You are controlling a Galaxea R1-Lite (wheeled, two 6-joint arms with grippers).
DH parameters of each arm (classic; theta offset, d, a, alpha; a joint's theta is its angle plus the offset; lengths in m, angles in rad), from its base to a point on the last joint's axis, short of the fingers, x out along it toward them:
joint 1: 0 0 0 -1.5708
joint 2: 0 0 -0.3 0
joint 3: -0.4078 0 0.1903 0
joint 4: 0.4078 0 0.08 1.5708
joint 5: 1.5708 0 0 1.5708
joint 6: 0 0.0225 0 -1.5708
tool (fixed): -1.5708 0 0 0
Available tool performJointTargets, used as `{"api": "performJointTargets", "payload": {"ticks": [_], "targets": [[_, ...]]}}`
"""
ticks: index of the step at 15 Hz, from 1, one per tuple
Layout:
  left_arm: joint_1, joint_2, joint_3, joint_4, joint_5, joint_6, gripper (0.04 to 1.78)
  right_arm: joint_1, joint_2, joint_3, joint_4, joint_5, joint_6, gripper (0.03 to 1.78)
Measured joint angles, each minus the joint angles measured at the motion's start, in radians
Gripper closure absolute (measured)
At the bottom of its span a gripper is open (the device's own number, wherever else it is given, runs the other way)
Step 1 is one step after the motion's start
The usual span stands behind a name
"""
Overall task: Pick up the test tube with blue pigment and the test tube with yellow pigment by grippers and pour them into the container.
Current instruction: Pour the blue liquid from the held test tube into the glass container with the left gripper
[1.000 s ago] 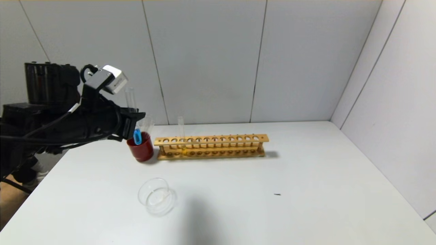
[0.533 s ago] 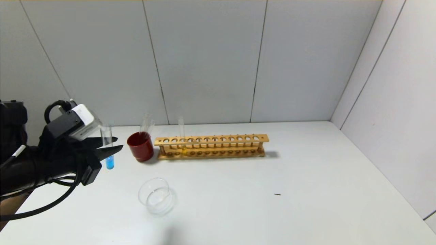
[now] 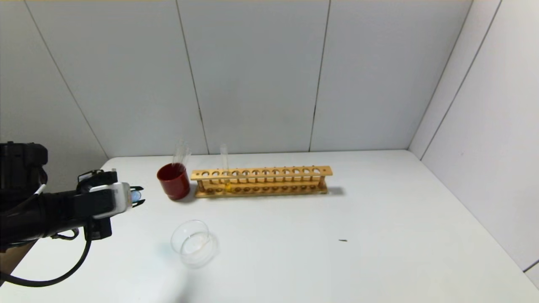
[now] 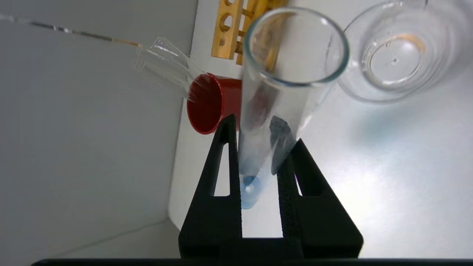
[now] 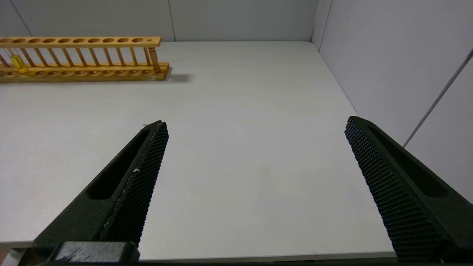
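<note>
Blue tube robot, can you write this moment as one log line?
left gripper: shut on slim glass blue-liquid tube | clear glass dish: empty | yellow-liquid tube: in wooden rack | right gripper: open, idle

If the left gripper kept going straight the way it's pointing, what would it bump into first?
Probably the red cup. In the left wrist view, the left gripper, shut on the test tube with blue pigment, aims roughly toward the cup, with the container off to one side. Depth is unclear, so it might pass beside the cup.
</note>
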Motion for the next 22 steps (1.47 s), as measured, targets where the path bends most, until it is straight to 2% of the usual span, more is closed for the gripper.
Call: {"api": "performJointTargets", "payload": {"ticks": [11, 16, 22], "targets": [[-0.006, 0.224, -0.105, -0.031, -0.003, 0.447, 1.49, 0.000, 0.000, 0.000, 0.000, 0.000, 0.000, 0.06], [-0.063, 0.261, -0.120, -0.032, 0.007, 0.517, 1.49, 0.000, 0.000, 0.000, 0.000, 0.000, 0.000, 0.06], [-0.074, 0.288, -0.143, -0.034, 0.016, 0.576, 1.49, 0.000, 0.000, 0.000, 0.000, 0.000, 0.000, 0.06]]}}
